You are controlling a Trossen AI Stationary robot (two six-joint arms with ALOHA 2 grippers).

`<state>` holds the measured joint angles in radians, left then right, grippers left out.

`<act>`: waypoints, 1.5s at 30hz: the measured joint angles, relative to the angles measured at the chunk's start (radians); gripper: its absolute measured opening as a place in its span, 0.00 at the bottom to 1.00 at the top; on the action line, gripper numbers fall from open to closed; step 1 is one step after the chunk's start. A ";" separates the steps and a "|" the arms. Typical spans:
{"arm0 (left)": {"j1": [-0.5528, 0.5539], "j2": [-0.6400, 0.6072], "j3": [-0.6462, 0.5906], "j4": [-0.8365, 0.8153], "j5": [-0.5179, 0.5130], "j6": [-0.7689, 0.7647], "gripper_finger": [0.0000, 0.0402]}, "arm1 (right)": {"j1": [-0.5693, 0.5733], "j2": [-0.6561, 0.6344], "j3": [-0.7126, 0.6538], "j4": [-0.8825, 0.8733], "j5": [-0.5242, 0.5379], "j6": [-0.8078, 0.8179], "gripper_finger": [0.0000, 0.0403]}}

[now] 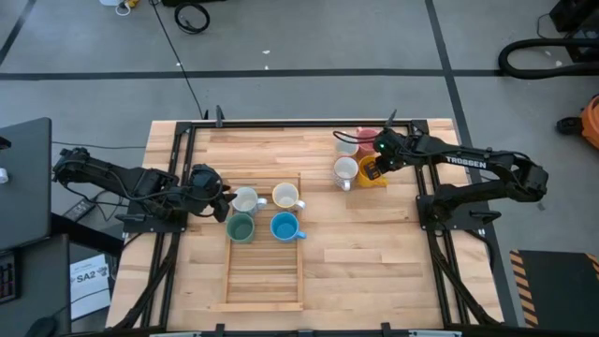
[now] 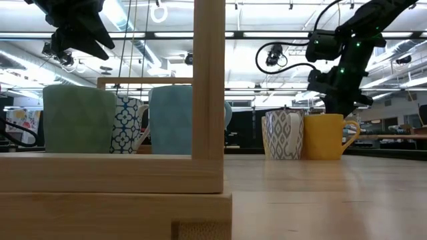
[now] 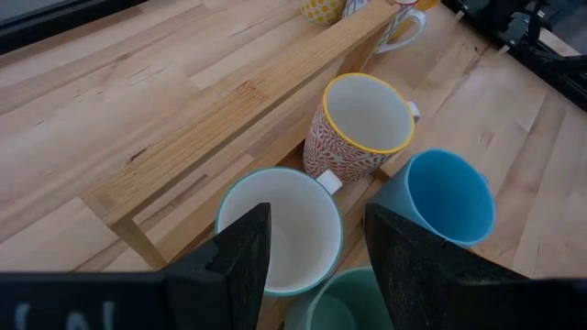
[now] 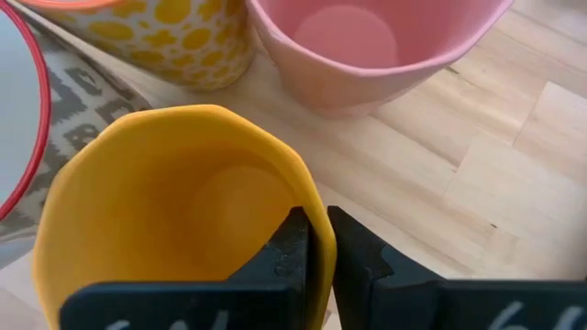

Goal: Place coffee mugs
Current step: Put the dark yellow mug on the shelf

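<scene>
Two pincers over wood table (image 1: pixel 393 243): right pincer (image 4: pixel 316 240) pinches yellow mug (image 4: pixel 174 197), left pincer (image 3: pixel 312 243) half open.

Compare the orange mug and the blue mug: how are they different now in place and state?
The orange mug stands on the bare table with the right gripper shut on its rim; the blue mug stands free in the wooden tray. The orange mug has faceted walls; the blue mug looks smoothly round. Both stand upright with nothing seen inside.
</scene>
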<state>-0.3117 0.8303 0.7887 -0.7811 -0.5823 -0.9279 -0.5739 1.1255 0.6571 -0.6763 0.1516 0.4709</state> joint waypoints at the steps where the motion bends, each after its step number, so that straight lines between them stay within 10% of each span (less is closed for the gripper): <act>1: 0.000 0.000 0.000 0.000 0.000 0.000 0.45 | 0.000 0.000 0.000 -0.001 0.000 0.000 0.08; 23: 0.000 0.000 0.000 0.000 0.000 0.000 0.45 | 0.024 -0.032 0.344 -0.302 -0.065 -0.080 0.08; 45: 0.000 0.000 0.000 0.000 0.000 0.000 0.45 | 0.339 -0.032 0.476 -0.134 -0.225 0.108 0.08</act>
<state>-0.3116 0.8307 0.7887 -0.7811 -0.5821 -0.9282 -0.2354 1.0935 1.1328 -0.8101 -0.0734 0.5786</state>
